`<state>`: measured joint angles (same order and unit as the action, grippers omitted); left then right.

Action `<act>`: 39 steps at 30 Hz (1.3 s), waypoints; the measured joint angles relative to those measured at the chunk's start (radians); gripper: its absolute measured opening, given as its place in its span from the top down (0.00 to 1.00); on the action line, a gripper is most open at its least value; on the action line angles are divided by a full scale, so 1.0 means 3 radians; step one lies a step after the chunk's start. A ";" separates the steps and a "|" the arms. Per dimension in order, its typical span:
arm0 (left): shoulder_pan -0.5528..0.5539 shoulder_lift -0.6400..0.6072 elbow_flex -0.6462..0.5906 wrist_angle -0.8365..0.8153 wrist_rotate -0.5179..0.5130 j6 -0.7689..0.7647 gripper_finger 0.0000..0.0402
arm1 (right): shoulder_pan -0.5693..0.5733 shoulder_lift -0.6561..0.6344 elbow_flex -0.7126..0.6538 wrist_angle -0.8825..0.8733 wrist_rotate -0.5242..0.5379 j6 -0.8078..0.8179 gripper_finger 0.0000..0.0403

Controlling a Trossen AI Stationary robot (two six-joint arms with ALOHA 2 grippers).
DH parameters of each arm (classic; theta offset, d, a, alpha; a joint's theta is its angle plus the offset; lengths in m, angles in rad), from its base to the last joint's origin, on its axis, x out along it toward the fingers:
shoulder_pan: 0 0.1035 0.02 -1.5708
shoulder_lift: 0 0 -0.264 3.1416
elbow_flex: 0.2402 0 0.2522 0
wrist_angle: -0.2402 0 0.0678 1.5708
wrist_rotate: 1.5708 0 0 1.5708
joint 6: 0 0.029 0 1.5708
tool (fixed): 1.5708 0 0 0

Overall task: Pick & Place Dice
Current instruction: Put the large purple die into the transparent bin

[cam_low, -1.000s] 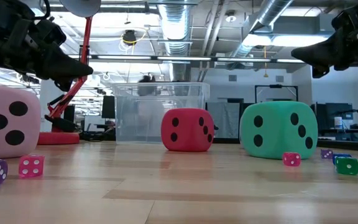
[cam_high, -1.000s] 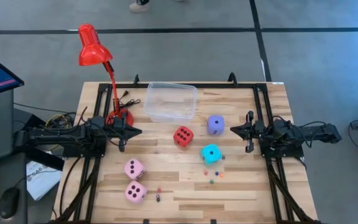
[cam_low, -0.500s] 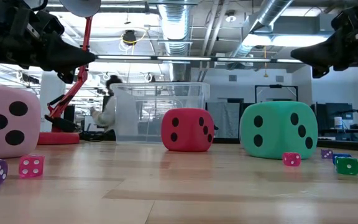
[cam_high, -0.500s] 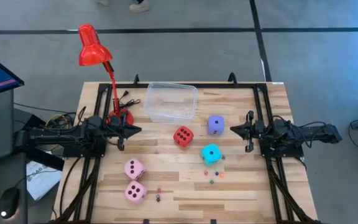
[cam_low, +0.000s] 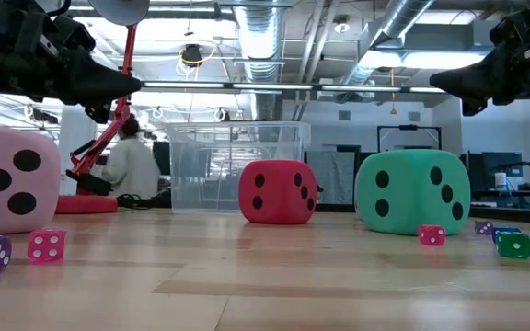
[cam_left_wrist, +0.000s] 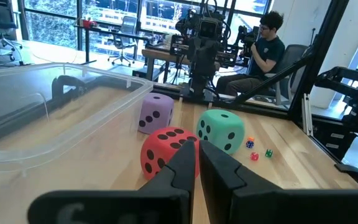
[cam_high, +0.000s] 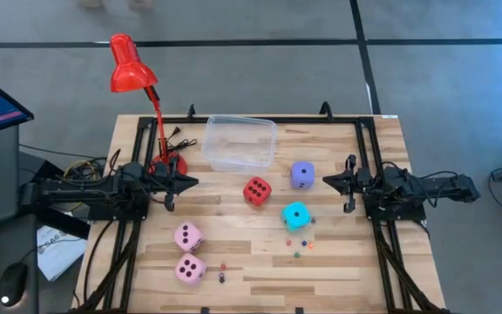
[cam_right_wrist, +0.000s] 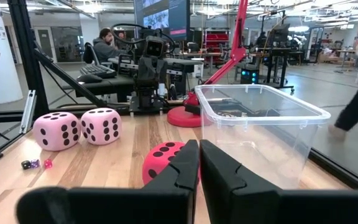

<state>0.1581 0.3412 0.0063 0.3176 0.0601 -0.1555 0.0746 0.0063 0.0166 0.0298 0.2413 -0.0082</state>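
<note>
Dice sit loose mid-frame on the counter [cam_high: 338, 279], red die [cam_high: 256, 190] just below the clear tub [cam_high: 239, 142], while left hand [cam_high: 190, 183] and right hand [cam_high: 328, 181] hover shut and empty; closed fingers could shove a soft cube away

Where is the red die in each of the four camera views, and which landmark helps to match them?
High view: red die near the table's middle, below the clear plastic bin.
Low view: red die at centre, in front of the bin.
Left wrist view: red die low at centre, bin to its left.
Right wrist view: red die low at centre, partly hidden; bin to its right.
Shared landmark: the bin.
</note>
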 joint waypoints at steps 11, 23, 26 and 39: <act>0.0000 0.0000 0.0000 0.0001 -0.0001 0.0000 0.97 | -0.0025 0.0000 -0.0003 0.0179 0.0073 0.0017 0.97; 0.0000 0.0000 0.0000 0.0004 -0.0026 0.0000 0.97 | -0.0151 0.0006 0.0114 0.0299 0.0081 0.0000 0.99; 0.0000 0.0000 0.0001 0.0005 -0.0026 0.0001 0.97 | -0.0178 0.0064 0.0190 0.0302 0.0078 -0.0001 1.00; 0.0000 0.0000 0.0001 0.0005 -0.0025 0.0000 0.97 | -0.0357 0.1018 0.0834 0.0255 0.0076 0.0025 1.00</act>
<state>0.1581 0.3412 0.0067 0.3191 0.0525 -0.1555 -0.0326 0.3116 0.2669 0.1064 0.2642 -0.0006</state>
